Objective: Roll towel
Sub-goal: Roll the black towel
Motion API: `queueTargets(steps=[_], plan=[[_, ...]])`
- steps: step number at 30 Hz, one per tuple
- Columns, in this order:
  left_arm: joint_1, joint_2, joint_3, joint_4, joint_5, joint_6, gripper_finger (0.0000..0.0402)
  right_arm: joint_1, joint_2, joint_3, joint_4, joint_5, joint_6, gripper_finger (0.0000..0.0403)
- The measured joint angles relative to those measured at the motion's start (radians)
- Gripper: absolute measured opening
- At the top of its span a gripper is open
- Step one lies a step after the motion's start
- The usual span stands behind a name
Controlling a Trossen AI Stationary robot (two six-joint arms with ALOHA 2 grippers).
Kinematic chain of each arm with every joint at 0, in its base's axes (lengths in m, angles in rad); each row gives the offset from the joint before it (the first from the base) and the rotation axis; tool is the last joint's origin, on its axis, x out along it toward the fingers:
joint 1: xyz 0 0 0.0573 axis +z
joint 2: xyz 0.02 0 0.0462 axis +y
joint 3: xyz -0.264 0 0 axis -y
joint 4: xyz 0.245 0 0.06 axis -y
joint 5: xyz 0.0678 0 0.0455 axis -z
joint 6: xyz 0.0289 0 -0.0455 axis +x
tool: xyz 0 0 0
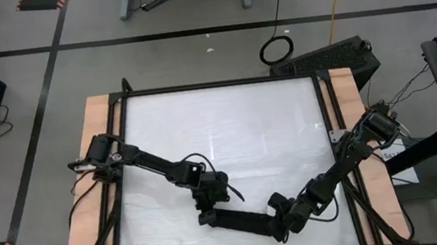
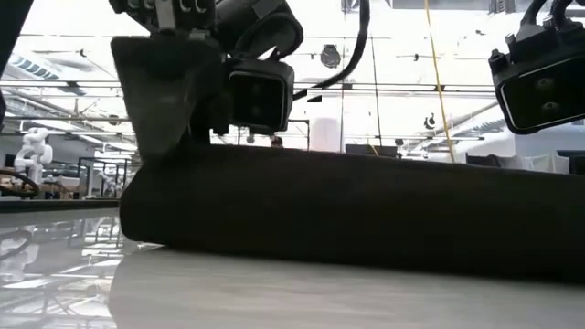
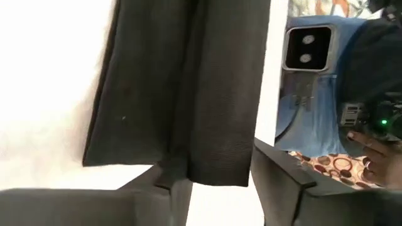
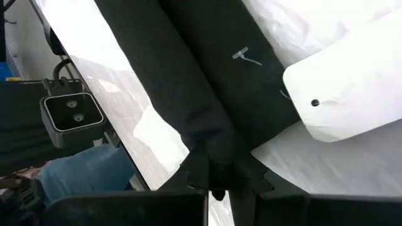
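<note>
**Two tools at the ends of one rolled towel**

Both of my arms reach in toward the near edge of the white bench (image 1: 228,130). The towel (image 1: 242,222) lies there as a long black roll, running from my left tool (image 1: 207,218) to my right tool (image 1: 282,227), slightly slanted across the bench surface.

My left tool (image 3: 210,188) sits at the left end of the roll. In the left wrist view its two dark fingers (image 3: 282,179) stand spread apart, one on each side of the towel's end, with bench showing between the cloth and the finger on one side. From table height the towel (image 2: 366,206) looks like a thick dark cylinder resting on the glossy bench (image 2: 274,292), and the left tool (image 2: 169,91) hangs over its end with a fold of cloth right below the fingers; I cannot tell from there whether they touch it.

My right tool (image 4: 217,179) is pressed together on the other end of the towel (image 4: 188,81), pinching the rolled cloth between its fingers. A white tag (image 4: 342,94) on a thin plastic fastener lies mostly over the bench, beside the cloth near that grip.
</note>
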Motion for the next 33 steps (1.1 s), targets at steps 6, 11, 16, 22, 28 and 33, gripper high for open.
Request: queueTargets(steps=[6,11,16,22,28,33], plan=[[0.019,-0.042,0.0,-0.014,-0.016,0.042,0.0192,-0.001,0.001,0.0,-0.006,-0.002,0.01,0.0018],[0.027,-0.099,0.0,-0.173,-0.144,0.157,0.0205,-0.001,0.002,-0.001,-0.005,-0.003,0.021,0.0018],[0.019,-0.162,0.0,-0.227,-0.213,0.239,0.0205,-0.001,0.002,-0.001,-0.004,-0.003,0.022,0.0018],[-0.072,-0.247,0.004,-0.133,-0.367,0.363,0.0205,-0.001,0.003,-0.001,-0.003,-0.003,0.022,0.0018],[-0.164,-0.248,0.004,-0.018,-0.483,0.469,0.0206,-0.001,0.003,-0.002,-0.003,-0.003,0.022,0.0018],[-0.185,-0.192,0.004,0.014,-0.491,0.467,0.0206,-0.001,0.003,-0.002,-0.003,-0.003,0.018,0.0018]])
